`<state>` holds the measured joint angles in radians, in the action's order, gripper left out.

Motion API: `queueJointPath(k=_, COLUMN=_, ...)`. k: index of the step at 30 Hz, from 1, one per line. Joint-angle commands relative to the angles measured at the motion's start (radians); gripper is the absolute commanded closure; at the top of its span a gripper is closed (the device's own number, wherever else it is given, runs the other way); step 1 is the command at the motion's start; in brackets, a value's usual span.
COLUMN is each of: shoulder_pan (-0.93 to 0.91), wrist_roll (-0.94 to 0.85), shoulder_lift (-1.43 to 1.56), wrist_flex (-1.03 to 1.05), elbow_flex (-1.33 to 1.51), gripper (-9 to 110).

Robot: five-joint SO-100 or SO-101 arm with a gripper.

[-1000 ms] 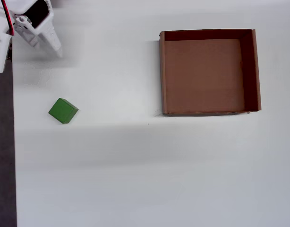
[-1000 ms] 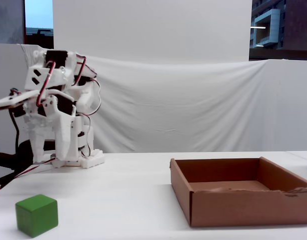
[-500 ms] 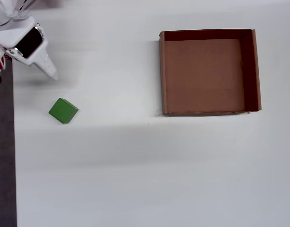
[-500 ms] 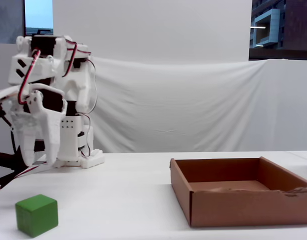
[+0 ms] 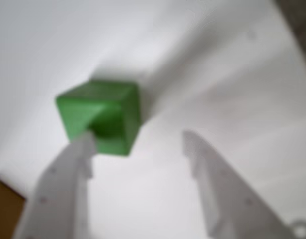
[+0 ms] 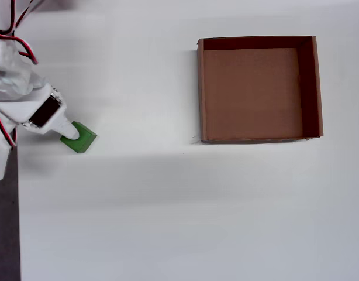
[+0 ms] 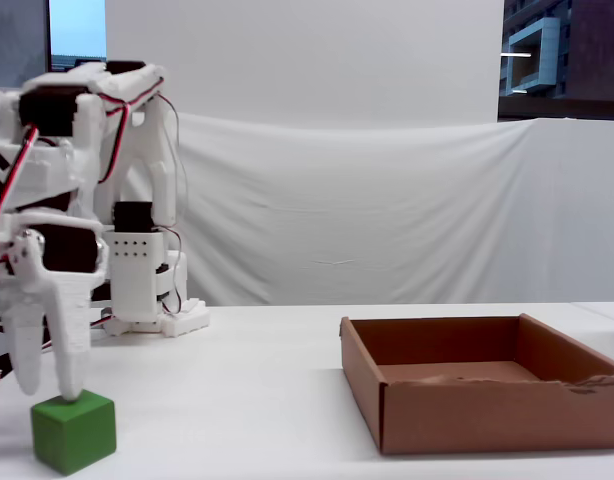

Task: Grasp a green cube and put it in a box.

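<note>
The green cube (image 6: 81,140) sits on the white table at the far left of the overhead view, well left of the box (image 6: 259,139). My gripper (image 6: 34,154) is open and empty and hangs over the cube. One fingertip (image 7: 72,385) is right at the cube's top (image 7: 75,432) in the fixed view; the other finger hangs beside it, off the cube. In the wrist view the cube (image 5: 100,115) lies at the tip of the left finger, not between the jaws of the gripper (image 5: 138,139). The box (image 7: 487,415) is empty.
The arm's white base (image 7: 147,290) stands behind the cube in the fixed view. The table's left edge (image 6: 17,222) runs close beside the gripper in the overhead view. A brown corner (image 5: 3,209) shows at the lower left of the wrist view.
</note>
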<state>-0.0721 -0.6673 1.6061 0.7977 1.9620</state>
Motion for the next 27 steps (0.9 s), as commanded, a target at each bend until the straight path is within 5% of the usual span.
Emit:
queueJointPath(k=1, shoulder_pan=0.021, wrist_roll=0.025, shoulder_lift=-0.026, wrist_flex=0.040, elbow_flex=-0.161, gripper=79)
queueJointPath(k=27, shoulder_pan=0.094, wrist_roll=0.029, shoulder_lift=-0.103, wrist_flex=0.057, elbow_flex=-0.202, gripper=73)
